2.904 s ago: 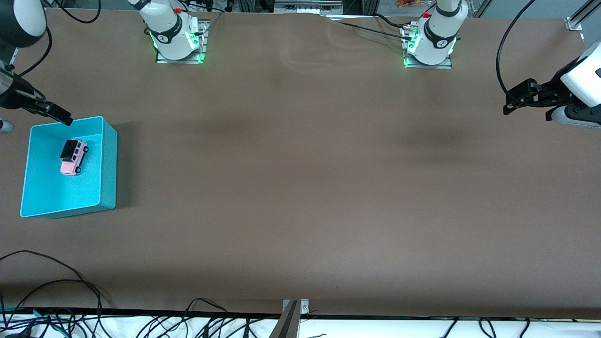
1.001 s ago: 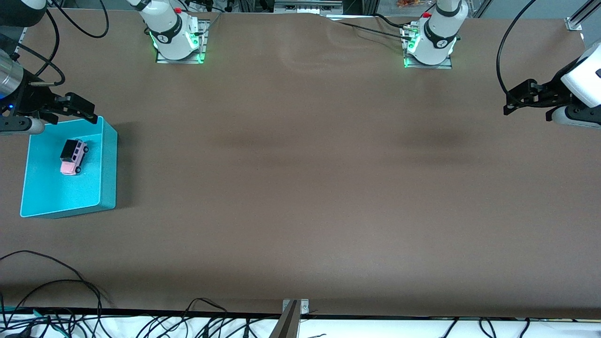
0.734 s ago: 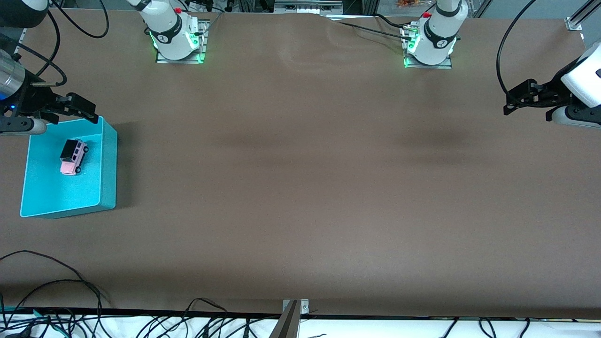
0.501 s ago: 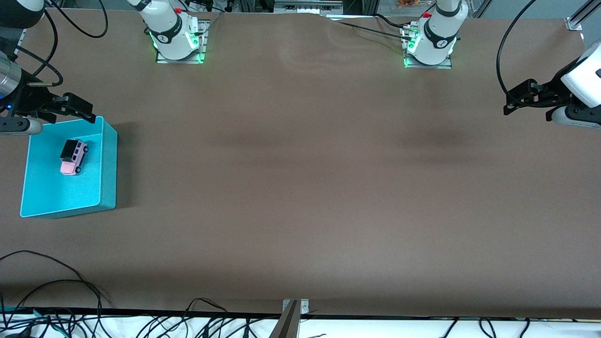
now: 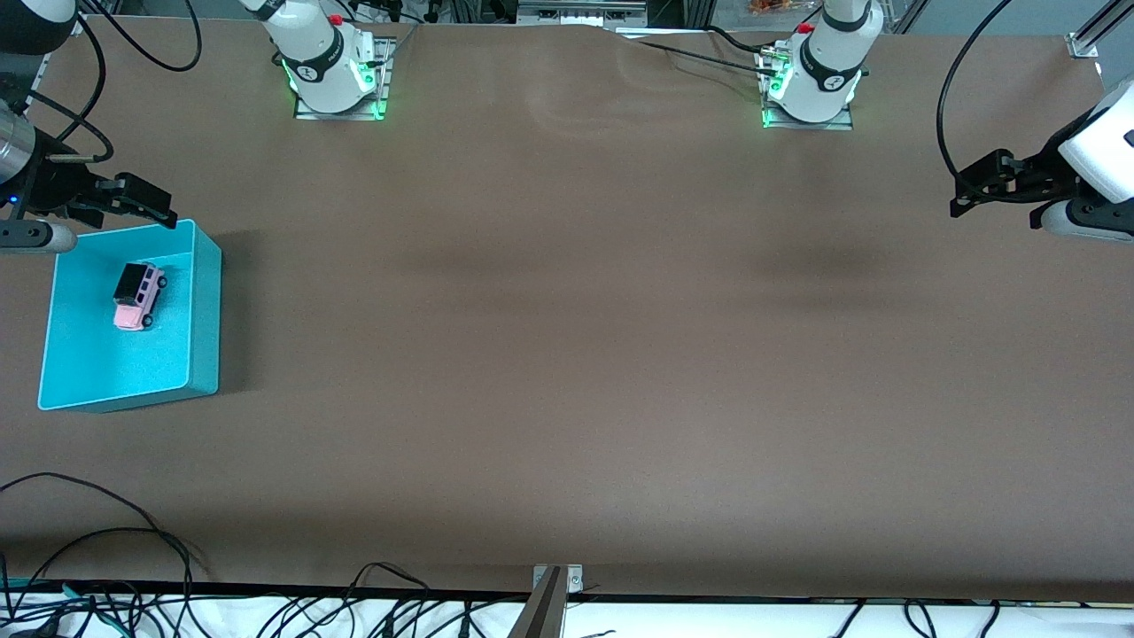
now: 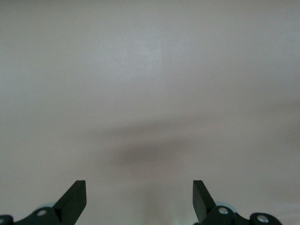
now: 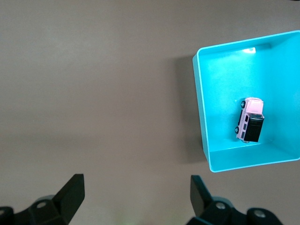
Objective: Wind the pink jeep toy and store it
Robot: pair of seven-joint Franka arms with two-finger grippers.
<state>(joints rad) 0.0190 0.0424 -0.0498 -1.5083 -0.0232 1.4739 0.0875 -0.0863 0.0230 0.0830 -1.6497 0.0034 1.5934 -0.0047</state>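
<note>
The pink jeep toy [image 5: 137,296] with its black roof stands on its wheels inside the turquoise bin [image 5: 205,310], at the right arm's end of the table. The right wrist view shows the jeep [image 7: 250,120] in the bin [image 7: 200,108] off to one side. My right gripper [image 5: 133,206] hangs over the table beside the bin's wall nearest the robot bases. It is open [image 7: 136,187] and holds nothing. My left gripper [image 5: 957,197] waits at the left arm's end of the table. It is open [image 6: 139,190] over bare brown surface.
The two arm bases [image 5: 332,71] [image 5: 811,84] stand along the table's robot side. Loose black cables [image 5: 89,549] lie along the edge nearest the front camera, with a metal bracket [image 5: 554,585] at its middle. Brown tabletop [image 5: 567,337] stretches between the bin and the left gripper.
My right gripper has risen and drifted a little toward the middle of the table. The jeep, the bin and the left arm have not moved.
</note>
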